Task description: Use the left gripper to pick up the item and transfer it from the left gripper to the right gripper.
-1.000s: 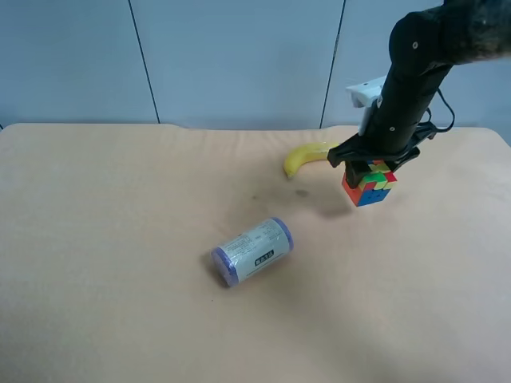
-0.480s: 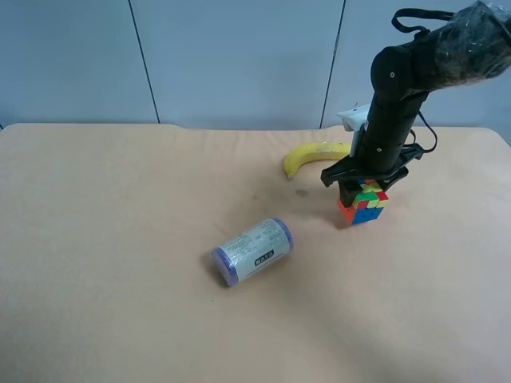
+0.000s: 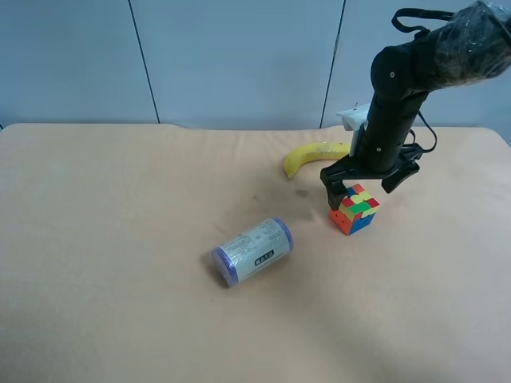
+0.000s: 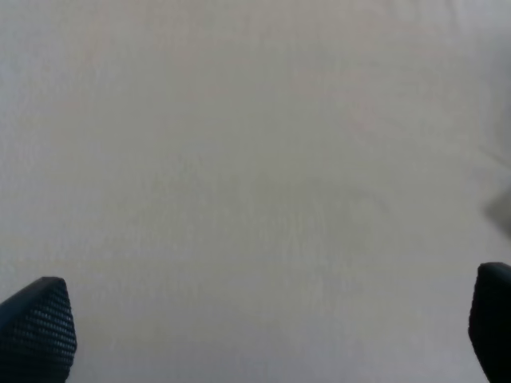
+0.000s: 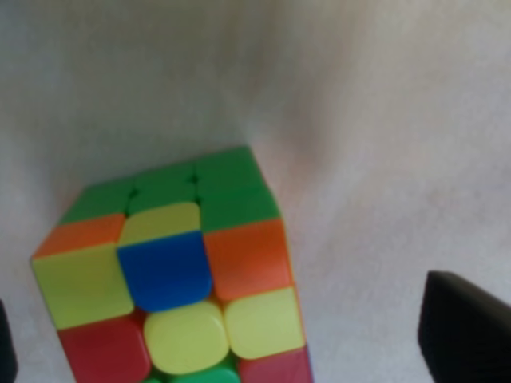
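Observation:
The item, a small multicoloured puzzle cube [image 3: 355, 210], rests on the tan table [image 3: 104, 207] right of the middle. My right gripper [image 3: 363, 185] hangs just above it, open, one finger on each side and neither touching. In the right wrist view the cube [image 5: 172, 271] fills the lower left, with the right gripper [image 5: 231, 343] spread wide and only a black fingertip [image 5: 463, 331] showing beside it. My left gripper [image 4: 263, 327] is open over bare tabletop, only its two tips visible; its arm is outside the exterior high view.
A yellow banana [image 3: 311, 155] lies just behind the cube, next to the right arm. A purple-capped cylinder with a white label [image 3: 252, 250] lies on its side near the table's middle. Grey wall panels stand behind the table.
My right gripper came down with the cube, set it on the table and opened; the cube now sits free below the fingers.

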`<action>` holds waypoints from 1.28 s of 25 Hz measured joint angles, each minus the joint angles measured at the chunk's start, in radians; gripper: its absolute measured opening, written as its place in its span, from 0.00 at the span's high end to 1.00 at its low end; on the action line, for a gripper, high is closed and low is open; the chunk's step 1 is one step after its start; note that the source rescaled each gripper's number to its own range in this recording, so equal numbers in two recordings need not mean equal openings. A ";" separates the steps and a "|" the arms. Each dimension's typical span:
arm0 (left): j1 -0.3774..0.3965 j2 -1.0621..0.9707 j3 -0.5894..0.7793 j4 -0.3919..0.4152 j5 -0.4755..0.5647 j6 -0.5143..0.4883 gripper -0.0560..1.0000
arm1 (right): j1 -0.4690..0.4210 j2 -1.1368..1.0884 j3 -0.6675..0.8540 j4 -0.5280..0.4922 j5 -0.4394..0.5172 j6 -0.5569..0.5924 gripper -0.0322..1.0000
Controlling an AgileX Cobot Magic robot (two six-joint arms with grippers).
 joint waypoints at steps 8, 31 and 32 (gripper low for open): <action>0.000 0.000 0.000 0.000 0.000 0.000 0.00 | 0.000 -0.068 -0.042 0.001 0.083 0.000 0.00; 0.000 0.000 0.000 0.000 0.000 0.000 0.00 | 0.000 -0.875 -0.036 0.028 0.381 0.026 0.00; 0.000 0.000 0.000 0.000 0.000 0.000 0.00 | 0.000 -0.917 -0.009 0.028 0.381 0.026 0.00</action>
